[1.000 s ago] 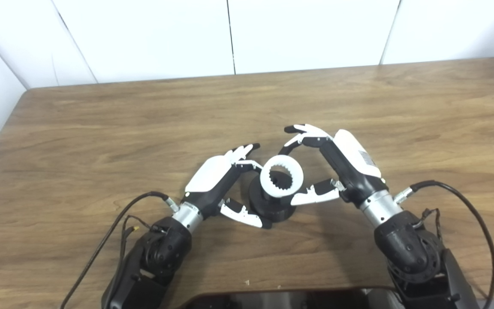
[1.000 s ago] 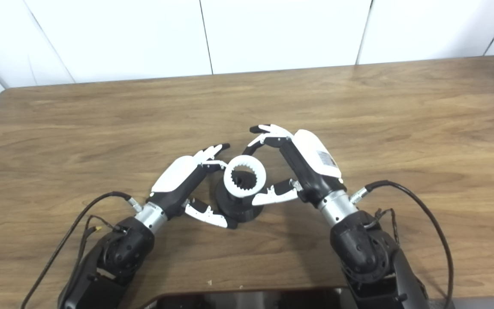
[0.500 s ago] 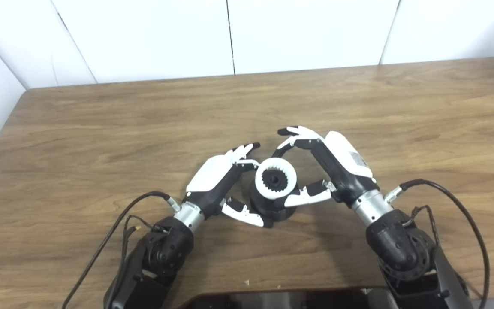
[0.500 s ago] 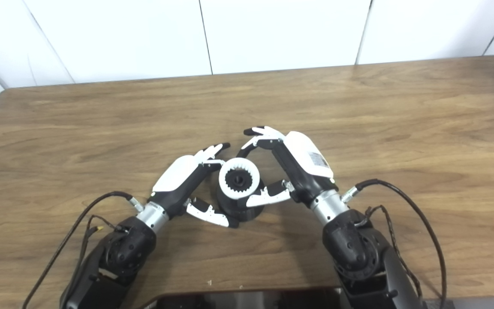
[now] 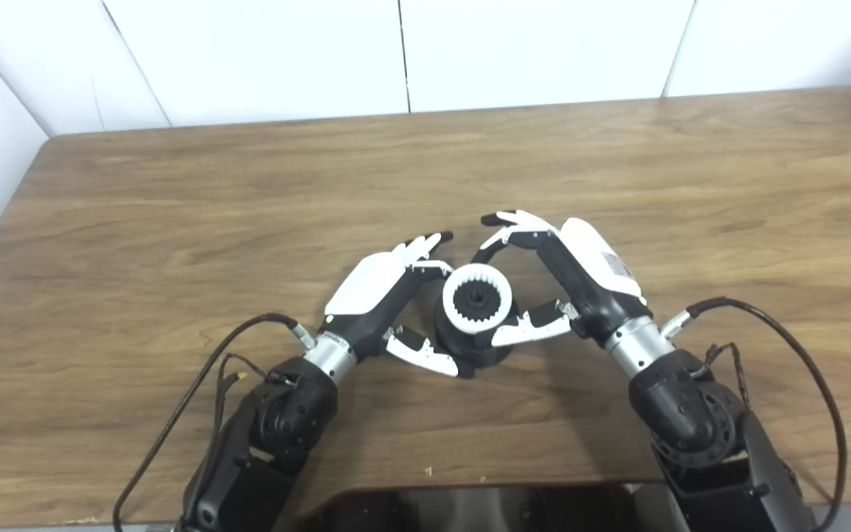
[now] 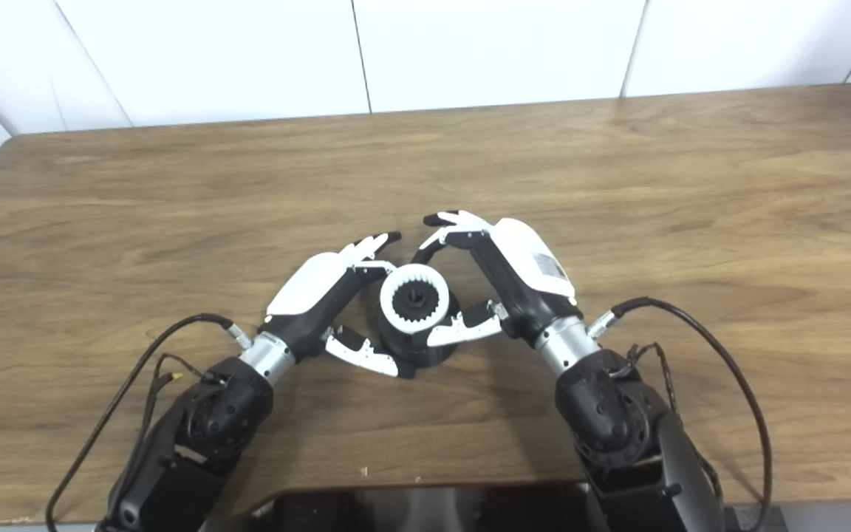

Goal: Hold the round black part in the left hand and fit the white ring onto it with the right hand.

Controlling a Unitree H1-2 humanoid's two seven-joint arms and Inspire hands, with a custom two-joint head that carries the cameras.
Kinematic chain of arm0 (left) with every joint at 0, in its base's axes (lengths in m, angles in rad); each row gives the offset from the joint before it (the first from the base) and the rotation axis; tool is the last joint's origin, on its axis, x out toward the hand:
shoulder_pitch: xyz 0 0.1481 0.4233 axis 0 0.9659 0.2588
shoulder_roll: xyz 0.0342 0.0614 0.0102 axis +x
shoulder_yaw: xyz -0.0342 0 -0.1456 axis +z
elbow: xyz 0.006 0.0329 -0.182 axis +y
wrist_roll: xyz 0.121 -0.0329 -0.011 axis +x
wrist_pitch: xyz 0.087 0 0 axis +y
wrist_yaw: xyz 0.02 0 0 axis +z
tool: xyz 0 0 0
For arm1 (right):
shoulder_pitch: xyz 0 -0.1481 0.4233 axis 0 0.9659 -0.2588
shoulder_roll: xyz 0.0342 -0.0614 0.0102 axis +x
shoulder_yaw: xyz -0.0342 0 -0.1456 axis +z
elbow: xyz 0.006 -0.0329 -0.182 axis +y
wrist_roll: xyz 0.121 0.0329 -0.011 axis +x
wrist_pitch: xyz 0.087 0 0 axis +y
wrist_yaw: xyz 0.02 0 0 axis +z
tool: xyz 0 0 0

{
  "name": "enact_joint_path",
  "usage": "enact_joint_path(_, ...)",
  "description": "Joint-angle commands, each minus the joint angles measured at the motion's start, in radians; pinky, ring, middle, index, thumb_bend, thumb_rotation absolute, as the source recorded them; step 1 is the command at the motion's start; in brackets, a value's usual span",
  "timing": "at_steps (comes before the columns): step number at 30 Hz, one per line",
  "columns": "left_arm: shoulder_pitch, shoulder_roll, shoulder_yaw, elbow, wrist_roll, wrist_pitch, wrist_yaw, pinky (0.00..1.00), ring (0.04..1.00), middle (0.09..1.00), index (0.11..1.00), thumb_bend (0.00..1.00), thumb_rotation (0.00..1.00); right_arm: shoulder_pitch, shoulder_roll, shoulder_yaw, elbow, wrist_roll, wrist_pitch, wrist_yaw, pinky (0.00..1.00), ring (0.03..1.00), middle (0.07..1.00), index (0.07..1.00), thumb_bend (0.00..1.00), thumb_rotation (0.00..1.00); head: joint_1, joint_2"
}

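I had the round black part (image 5: pixel 473 346) standing on the table (image 5: pixel 174 222), near the front edge and about midway across, with my left hand (image 5: pixel 385 295) cupped round its left side, fingers behind it and thumb in front. The white ring (image 5: pixel 476 298) sat on top of the part, its toothed bore around the dark hub. My right hand (image 5: pixel 555 284) was closed on the ring, thumb on its near rim and fingers arched over the far side, though how firmly either hand gripped I could not tell.

My worry was the teeth. If the ring was only resting on the hub and not meshed, pressing down could have cocked it to one side and jammed it. Letting go early could have left it tilted or let it slide off. The left hand's hold looked loose to me, so a hard push from the right might have skated the part across the wood or tipped it towards me.

The fingertips of both hands nearly met behind the ring, so any twist risked them knocking together. Elsewhere I had plenty of room: bare wood ran wide to the left, the right and back to the wall (image 5: pixel 396 52), and only the table's near edge lay close
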Motion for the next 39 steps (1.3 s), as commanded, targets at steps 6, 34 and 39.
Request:
enact_joint_path(6,-0.018,0.009,-0.003,-0.039,0.011,0.003,-0.017,1.00,1.000,1.000,0.604,0.95,0.35,-0.022,-0.008,0.002,0.006,-0.002,-0.037,-0.009,0.90,0.909,0.858,0.491,0.52,0.16,0.004,0.008)
enact_joint_path(34,-0.026,0.013,0.006,-0.038,0.010,0.011,-0.026,1.00,1.000,1.000,0.602,0.94,0.36,-0.060,-0.074,0.019,-0.060,-0.052,0.077,0.169,0.92,0.983,0.983,0.926,0.98,0.42,-0.005,0.011)
enact_joint_path(39,-0.027,0.014,0.007,-0.037,0.010,0.011,-0.025,1.00,1.000,1.000,0.602,0.95,0.35,-0.073,-0.089,0.016,-0.063,-0.062,0.084,0.204,0.94,0.999,0.999,0.990,1.00,0.45,-0.006,0.009)
